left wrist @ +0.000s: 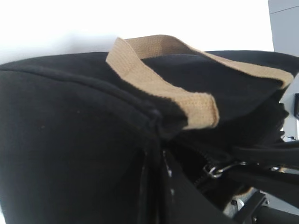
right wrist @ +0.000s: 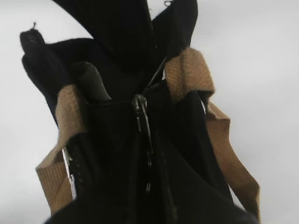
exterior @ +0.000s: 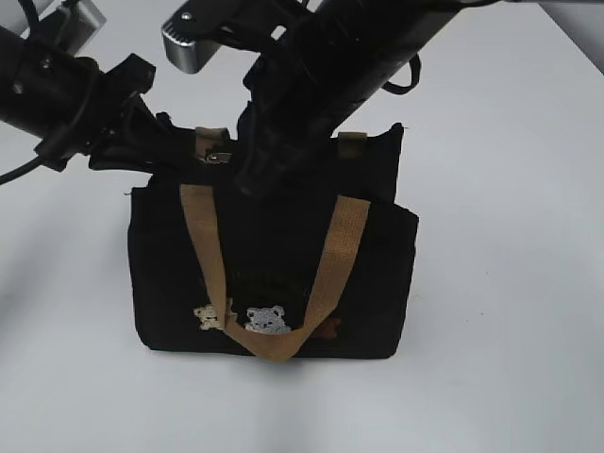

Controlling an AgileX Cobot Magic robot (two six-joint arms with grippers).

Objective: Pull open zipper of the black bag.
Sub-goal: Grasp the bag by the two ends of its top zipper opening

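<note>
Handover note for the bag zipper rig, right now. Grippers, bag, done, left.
Left gripper: shut, pinching the fabric at the left end of the black bag.
Right gripper: down over the bag's top; whether it has closed on the metal pull tab is not visible.
Bag: upright on the white table, front tan handle hanging down.
Done: both arms in place.
Left: confirm grip, pull the zipper open.
</note>
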